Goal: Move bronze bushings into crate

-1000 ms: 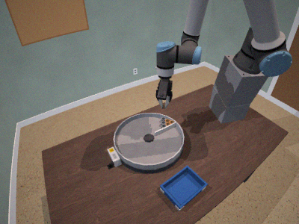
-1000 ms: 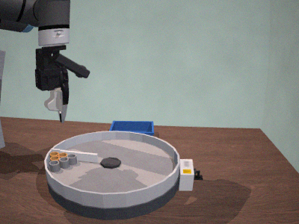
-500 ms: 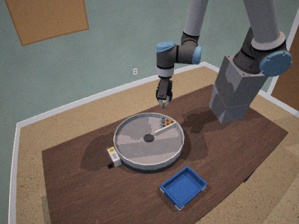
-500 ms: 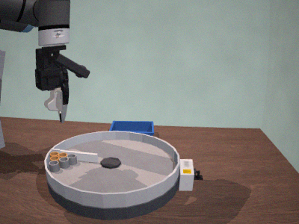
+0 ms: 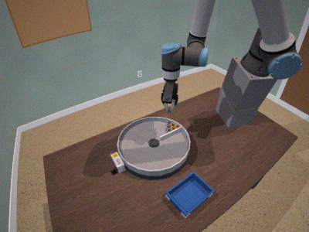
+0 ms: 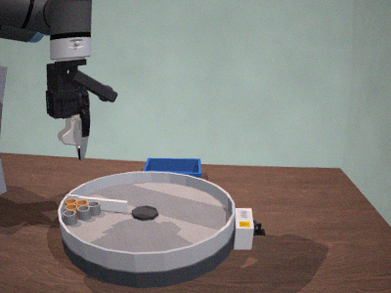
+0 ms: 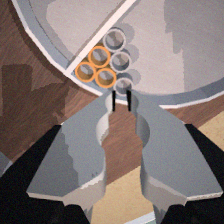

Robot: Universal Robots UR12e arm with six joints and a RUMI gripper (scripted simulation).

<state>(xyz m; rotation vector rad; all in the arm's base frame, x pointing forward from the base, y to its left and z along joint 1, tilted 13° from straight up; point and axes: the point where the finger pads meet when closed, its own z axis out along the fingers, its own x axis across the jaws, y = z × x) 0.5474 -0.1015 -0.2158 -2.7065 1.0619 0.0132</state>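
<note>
Crate partly behind turntable.

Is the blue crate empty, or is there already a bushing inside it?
Empty: in the top view, the bare blue floor of the crate shows, with no bushing on it.

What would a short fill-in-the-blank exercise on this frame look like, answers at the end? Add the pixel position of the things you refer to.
1. The crate (image 5: 189, 193) (image 6: 172, 166) is coloured ____.
2. The turntable (image 5: 154, 169) (image 6: 147, 259) (image 7: 195, 45) holds ____ bronze bushings (image 5: 174, 127) (image 6: 71, 207) (image 7: 99, 56).
3. The number of grey bushings (image 5: 168, 127) (image 6: 84, 212) (image 7: 120, 61) there is ____.
4. The gripper (image 5: 169, 110) (image 6: 81, 156) (image 7: 121, 91) hovers above the tabletop with ____ between its fingertips.

Missing words: blue; three; three; nothing.
</note>
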